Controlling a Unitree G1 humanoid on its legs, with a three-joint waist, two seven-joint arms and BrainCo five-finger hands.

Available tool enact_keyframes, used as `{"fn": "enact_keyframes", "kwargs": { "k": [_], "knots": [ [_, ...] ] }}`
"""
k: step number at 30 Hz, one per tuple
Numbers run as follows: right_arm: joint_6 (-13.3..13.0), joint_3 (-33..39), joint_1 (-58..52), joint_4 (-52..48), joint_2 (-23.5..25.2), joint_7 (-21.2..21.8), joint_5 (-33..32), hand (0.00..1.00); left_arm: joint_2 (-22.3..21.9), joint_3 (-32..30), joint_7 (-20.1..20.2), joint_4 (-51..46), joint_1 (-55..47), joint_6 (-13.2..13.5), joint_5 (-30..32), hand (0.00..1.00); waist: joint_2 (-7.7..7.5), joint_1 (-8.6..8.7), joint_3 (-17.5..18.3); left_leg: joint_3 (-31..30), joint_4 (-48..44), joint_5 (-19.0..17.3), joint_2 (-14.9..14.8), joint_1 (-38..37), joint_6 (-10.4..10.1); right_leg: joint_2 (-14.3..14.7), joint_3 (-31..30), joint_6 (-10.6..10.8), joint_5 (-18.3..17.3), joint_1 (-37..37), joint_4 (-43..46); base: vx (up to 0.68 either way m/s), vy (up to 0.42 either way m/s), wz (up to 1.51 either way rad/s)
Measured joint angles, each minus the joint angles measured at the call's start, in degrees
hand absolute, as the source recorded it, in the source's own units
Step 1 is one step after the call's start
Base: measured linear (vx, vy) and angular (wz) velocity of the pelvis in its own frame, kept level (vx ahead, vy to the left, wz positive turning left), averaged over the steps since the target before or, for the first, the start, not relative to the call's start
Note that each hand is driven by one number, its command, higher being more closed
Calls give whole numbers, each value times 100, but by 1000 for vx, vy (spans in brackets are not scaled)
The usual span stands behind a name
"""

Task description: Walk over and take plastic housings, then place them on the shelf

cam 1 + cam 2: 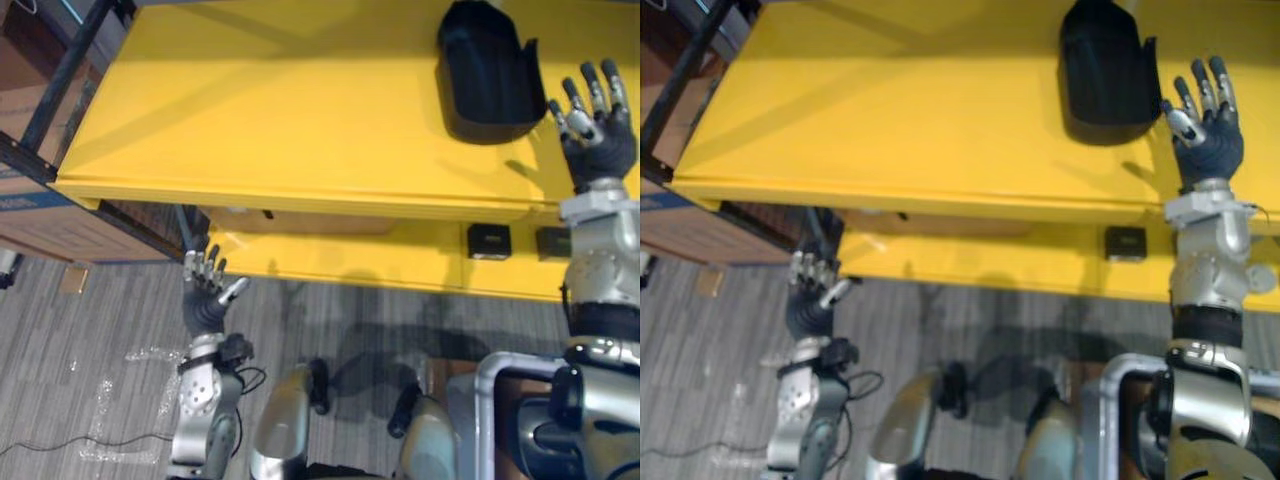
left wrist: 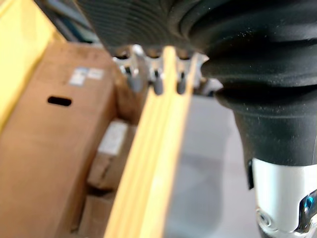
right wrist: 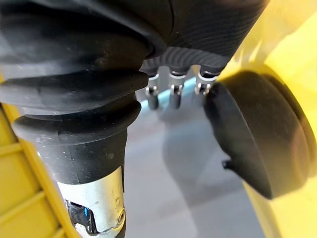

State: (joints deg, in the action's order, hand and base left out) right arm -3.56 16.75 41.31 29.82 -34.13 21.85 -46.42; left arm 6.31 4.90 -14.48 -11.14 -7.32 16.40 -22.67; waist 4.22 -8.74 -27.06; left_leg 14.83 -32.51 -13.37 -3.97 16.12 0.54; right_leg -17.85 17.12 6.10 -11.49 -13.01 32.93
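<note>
A black plastic housing (image 1: pixel 487 75) lies on the top board of the yellow shelf (image 1: pixel 280 110), toward its right end. My right hand (image 1: pixel 598 130) hovers just to the right of the housing, a small gap apart, fingers straight and spread, holding nothing. The right wrist view shows the housing (image 3: pixel 257 134) close beside the hand's fingers (image 3: pixel 173 94). My left hand (image 1: pixel 207 290) is held low in front of the shelf's lower left edge, fingers relaxed and empty.
Two small black boxes (image 1: pixel 489 240) sit on the lower yellow board (image 1: pixel 350 262). A black frame post (image 1: pixel 65 70) and cardboard boxes (image 1: pixel 40 215) stand at the left. Brown cartons (image 2: pixel 54 148) show beside the shelf edge in the left wrist view. Grey floor lies below.
</note>
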Motion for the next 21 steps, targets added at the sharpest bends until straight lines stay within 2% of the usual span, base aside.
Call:
{"fn": "enact_keyframes", "kwargs": {
  "k": [3, 9, 11, 13, 16, 17, 21],
  "knots": [
    [14, -14, 0, 84, -1, 60, 18, 0, -3, 0, 5, -26, -3, 0, 0, 0, 0, -1, 0, -7, 17, 11, 5, 0, -1, -1, 8, 0, 0, 0, -10, 0, 0, 0],
    [-69, -55, 99, 302, -5, -732, 239, 0, -16, 6, -9, -26, 1, -13, 0, 0, -1, -1, 0, -7, 45, 12, 32, 13, 0, -10, 8, 18, 13, -2, -69, 0, 0, 0],
    [-278, -56, 202, 367, -5, -1064, 258, 0, -20, 40, -28, -26, -1, -13, 0, 0, 0, 0, 0, -3, 77, 19, 61, 14, 12, -32, 6, 20, 14, -20, -74, 0, 0, 0],
    [-684, -7, 300, 363, -5, -1244, 240, 0, -71, 44, -51, -26, -9, -13, -1, 0, 0, 0, 1, 7, 118, 38, 94, 18, 27, -63, 4, 29, 19, -48, -72, 36, 2, 3],
    [-1282, 146, 380, 247, -5, -1154, -19, 0, -124, 95, -47, -27, -11, -12, -5, 0, 1, 6, 1, 15, 213, 102, 163, 13, 34, -120, -2, 34, 21, -87, -68, 43, -5, 3],
    [-1428, 230, 380, 143, -3, -1002, -148, 0, -124, 111, -44, -47, -21, -13, -14, 0, 1, 8, 1, 15, 212, 113, 169, 5, 33, -123, -3, 36, 22, -89, -65, 49, -16, 3],
    [-1647, 470, 379, -279, -8, -803, -253, 0, -123, 152, -27, -201, -86, -15, -200, 0, 5, 17, 3, 12, 235, 140, 167, -20, -3, -121, -9, 31, 18, -87, -41, 24, -34, -1]
  ]
}}
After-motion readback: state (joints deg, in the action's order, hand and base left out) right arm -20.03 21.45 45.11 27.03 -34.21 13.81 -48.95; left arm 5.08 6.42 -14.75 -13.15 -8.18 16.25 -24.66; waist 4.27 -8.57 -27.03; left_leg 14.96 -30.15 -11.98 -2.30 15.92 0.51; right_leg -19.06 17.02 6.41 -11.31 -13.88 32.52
